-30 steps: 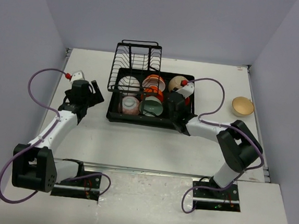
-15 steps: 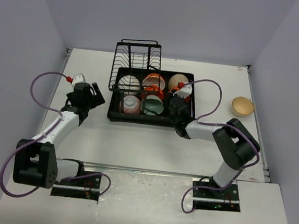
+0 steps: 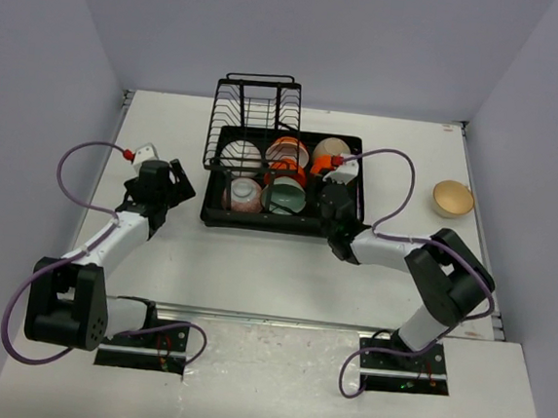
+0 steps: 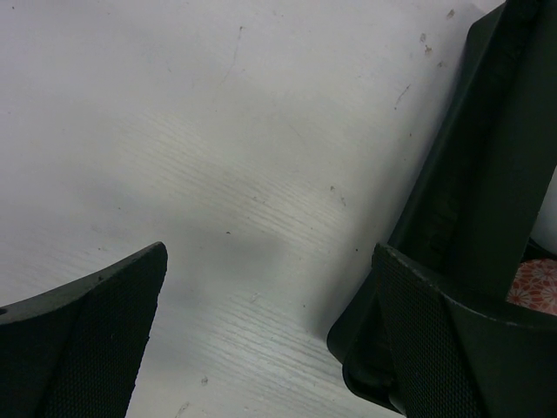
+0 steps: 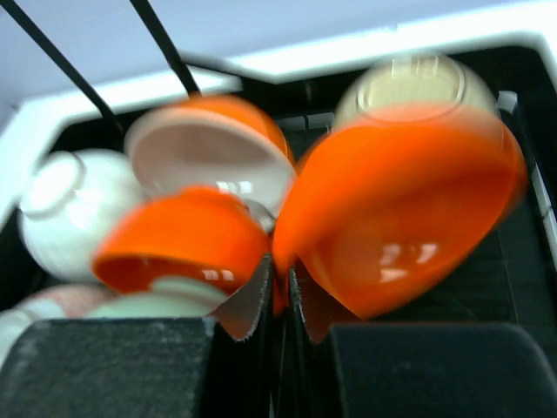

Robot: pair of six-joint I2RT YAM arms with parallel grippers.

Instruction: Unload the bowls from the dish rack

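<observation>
The left gripper (image 4: 270, 251) is hovering over the table (image 4: 218, 131), its jaws gaping wide, just left of the rack's (image 3: 258, 223) near left corner. Inside the rack, a white bowl (image 3: 242, 154), a pink bowl (image 3: 244, 195) and a green bowl (image 3: 283, 202) are sitting. At the rack's right side, the right gripper (image 5: 280, 279) is pinching an orange bowl (image 5: 392, 226) by its rim, jaws nearly closed. A tan bowl (image 3: 453, 198) is lying on the table at far right.
</observation>
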